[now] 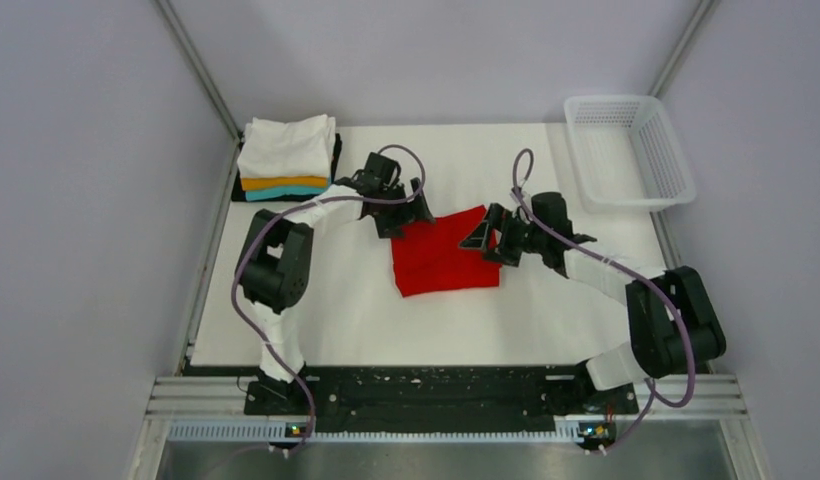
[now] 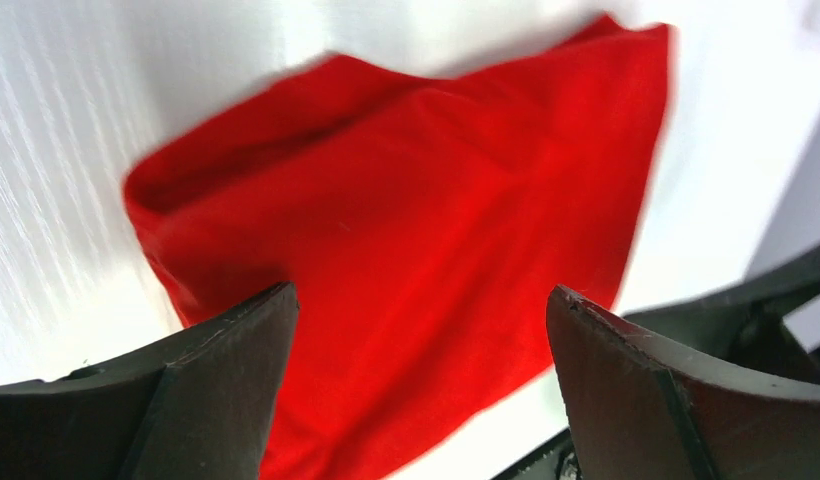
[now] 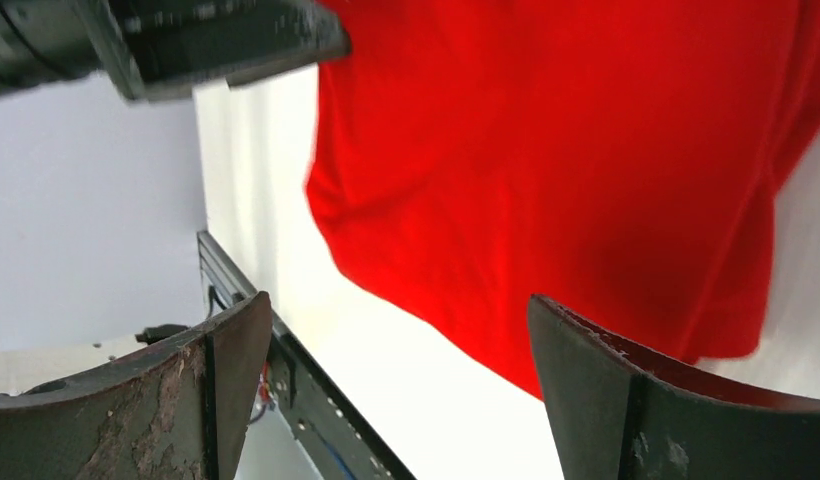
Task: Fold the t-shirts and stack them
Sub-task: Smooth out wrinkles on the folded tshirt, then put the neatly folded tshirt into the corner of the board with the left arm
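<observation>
— Both gaping wide and empty: left gripper (image 1: 406, 218) and right gripper (image 1: 486, 240) flank the red t-shirt (image 1: 444, 252) mid-frame. Why?
— Probably placed to grab its upper edge for a fold; folded stack (image 1: 286, 160) sits upper left.

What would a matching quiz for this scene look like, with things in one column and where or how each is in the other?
1 red t-shirt
2 folded t-shirt stack
3 white basket
4 left claw

A far right corner
B open
C middle of the table
D far left corner

Pairs: 1-C, 2-D, 3-A, 4-B
</observation>
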Robot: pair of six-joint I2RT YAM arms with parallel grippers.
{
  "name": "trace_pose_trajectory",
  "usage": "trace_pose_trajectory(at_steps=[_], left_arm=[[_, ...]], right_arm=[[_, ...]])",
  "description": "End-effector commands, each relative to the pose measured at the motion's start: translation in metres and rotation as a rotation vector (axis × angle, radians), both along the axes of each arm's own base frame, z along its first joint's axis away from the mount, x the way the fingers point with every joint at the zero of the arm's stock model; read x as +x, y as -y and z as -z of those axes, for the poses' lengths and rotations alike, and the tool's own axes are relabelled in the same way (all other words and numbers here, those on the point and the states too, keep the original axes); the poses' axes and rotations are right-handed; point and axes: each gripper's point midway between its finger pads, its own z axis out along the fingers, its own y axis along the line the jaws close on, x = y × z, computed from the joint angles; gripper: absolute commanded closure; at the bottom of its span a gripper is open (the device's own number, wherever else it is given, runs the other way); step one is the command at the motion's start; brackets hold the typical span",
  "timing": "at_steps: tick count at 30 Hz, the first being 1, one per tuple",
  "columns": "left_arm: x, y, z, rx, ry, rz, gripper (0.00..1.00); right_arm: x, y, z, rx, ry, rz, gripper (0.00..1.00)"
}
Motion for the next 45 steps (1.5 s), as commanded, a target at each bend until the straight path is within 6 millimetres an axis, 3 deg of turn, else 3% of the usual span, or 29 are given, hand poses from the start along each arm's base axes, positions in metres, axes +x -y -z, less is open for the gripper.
trace_pose_trajectory(at_steps=[1,5,8,10,13,16,19,21,25,28,32,38,42,45], left_arm=[[0.016,-0.011,0.043,0.072,-0.061,-0.03,0.03],[0.017,-0.018,0.062,0.074,-0.109,-0.048,0.03],[0.019,-0.014,0.051,0.038,-0.077,-0.036,0.03],[0.023,-0.011,0.036,0.017,-0.042,-0.024,0.03],[0.029,-0.009,0.001,-0.002,0.032,-0.02,0.02],[0.029,-0.014,-0.039,-0.004,0.124,-0.03,0.01],[0.026,-0.04,-0.061,0.071,0.199,-0.119,0.01],[0.019,-0.058,-0.063,0.128,0.222,-0.183,0.01],[-0.004,-0.07,-0.047,0.147,0.165,-0.213,0.01],[-0.017,-0.074,-0.025,0.162,0.099,-0.223,0.01],[-0.024,-0.072,-0.004,0.173,0.041,-0.214,0.01],[-0.036,-0.049,0.029,0.201,-0.033,-0.18,0.03],[-0.043,-0.039,0.052,0.249,-0.081,-0.177,0.1],[-0.044,-0.041,0.07,0.318,-0.098,-0.234,0.23]], right_arm=[[-0.005,0.013,0.038,-0.066,-0.079,0.062,0.04],[-0.016,0.036,0.085,-0.186,-0.192,0.126,0.04],[-0.021,0.048,0.106,-0.246,-0.235,0.16,0.04],[-0.02,0.048,0.104,-0.248,-0.23,0.159,0.04],[-0.014,0.045,0.077,-0.224,-0.165,0.146,0.04],[-0.004,0.049,0.028,-0.232,-0.034,0.16,0.03],[0.003,0.075,-0.013,-0.3,0.089,0.295,0.01],[0.002,0.101,-0.033,-0.35,0.149,0.427,0.01],[-0.017,0.144,-0.046,-0.39,0.188,0.651,0.01],[-0.032,0.159,-0.052,-0.38,0.247,0.717,0.01],[-0.047,0.167,-0.059,-0.372,0.311,0.728,0.01],[-0.062,0.175,-0.042,-0.428,0.258,0.725,0.01],[-0.067,0.177,-0.034,-0.462,0.231,0.711,0.01],[-0.07,0.183,-0.028,-0.492,0.219,0.723,0.01]])
